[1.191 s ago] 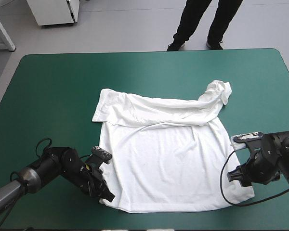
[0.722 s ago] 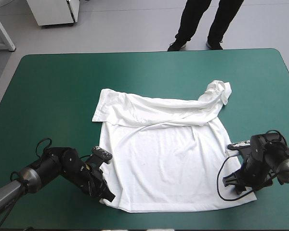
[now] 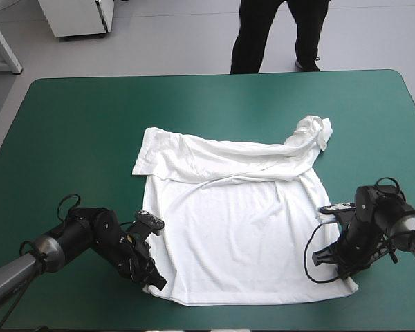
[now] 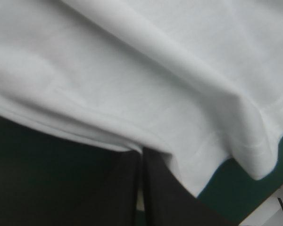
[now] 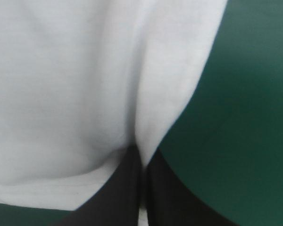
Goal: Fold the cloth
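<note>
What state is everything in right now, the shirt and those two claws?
T-shirt: spread mostly flat, far end rumpled, both near corners pinched.
Left gripper: shut on the T-shirt's near-left corner.
Right gripper: shut on the T-shirt's near-right corner.

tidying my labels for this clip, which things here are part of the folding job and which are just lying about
Part of the job:
T-shirt, spread flat
left pincer, shut on its near left corner
right pincer, shut on its near right corner

Just lying about:
only the teal-green cover, the surface underneath
</note>
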`<state>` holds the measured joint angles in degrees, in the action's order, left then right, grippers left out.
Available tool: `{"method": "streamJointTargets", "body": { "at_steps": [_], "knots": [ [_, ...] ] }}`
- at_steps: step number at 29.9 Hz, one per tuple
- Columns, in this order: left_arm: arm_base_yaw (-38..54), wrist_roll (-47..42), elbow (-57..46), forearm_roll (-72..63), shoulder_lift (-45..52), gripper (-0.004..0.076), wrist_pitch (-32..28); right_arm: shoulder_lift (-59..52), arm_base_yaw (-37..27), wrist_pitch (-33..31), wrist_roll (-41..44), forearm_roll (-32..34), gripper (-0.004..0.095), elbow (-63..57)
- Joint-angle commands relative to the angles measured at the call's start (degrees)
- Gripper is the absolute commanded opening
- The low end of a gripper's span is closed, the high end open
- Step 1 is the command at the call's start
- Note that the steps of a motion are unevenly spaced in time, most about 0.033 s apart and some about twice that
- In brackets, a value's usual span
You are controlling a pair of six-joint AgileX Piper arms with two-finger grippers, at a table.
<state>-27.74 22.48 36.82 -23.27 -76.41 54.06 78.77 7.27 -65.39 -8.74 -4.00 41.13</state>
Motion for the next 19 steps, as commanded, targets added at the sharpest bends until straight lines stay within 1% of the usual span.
{"method": "streamJointTargets", "body": {
  "at_steps": [1,7,11,15,19],
  "knots": [
    [-0.9,-2.1,1.4,2.9,0.6,-0.0003,2.5,-1.9,0.0,3.0,-0.9,-4.5,-0.0016,-1.2],
    [-0.9,-6.0,11.2,8.4,8.9,-0.0003,9.5,-14.0,0.0,0.5,1.6,-4.0,-0.0016,6.1],
    [-0.9,-7.6,20.4,10.9,14.6,-0.0004,14.2,-20.6,0.0,-3.1,3.2,-3.5,-0.0016,15.5],
    [-0.9,-8.9,30.3,12.9,17.9,-0.0006,19.4,-24.3,0.0,-5.9,4.0,-3.6,-0.0016,25.0],
    [-0.9,-9.1,41.8,11.7,19.6,-0.0006,19.6,-26.3,0.0,-6.1,4.0,-4.9,-0.0016,34.9]
  ]
}}
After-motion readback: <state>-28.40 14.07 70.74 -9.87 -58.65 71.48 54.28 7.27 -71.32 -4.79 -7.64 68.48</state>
